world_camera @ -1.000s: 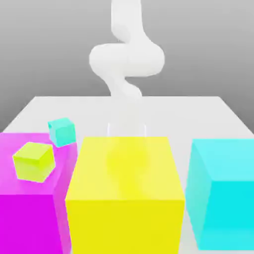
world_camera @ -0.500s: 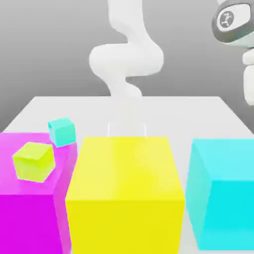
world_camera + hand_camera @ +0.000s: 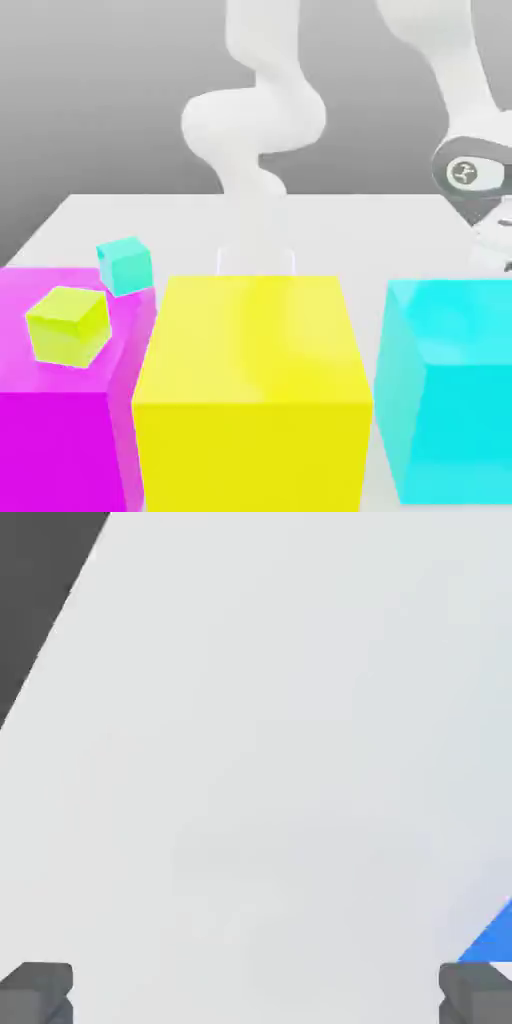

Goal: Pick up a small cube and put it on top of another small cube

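One blue patch [image 3: 492,937] edges the hand view; exterior shows two small cubes [image 3: 125,266]; hand [image 3: 256,994] spread wide

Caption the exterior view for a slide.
Two small cubes beside a big yellow block, arm behind.

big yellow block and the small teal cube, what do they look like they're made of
The big yellow block looks like smooth painted wood or plastic, faintly glossy: a soft paler sheen lies on its flat top. The small teal cube seems to be smooth plastic too, its flat faces evenly coloured with no grain, though the plain look leaves painted wood possible.
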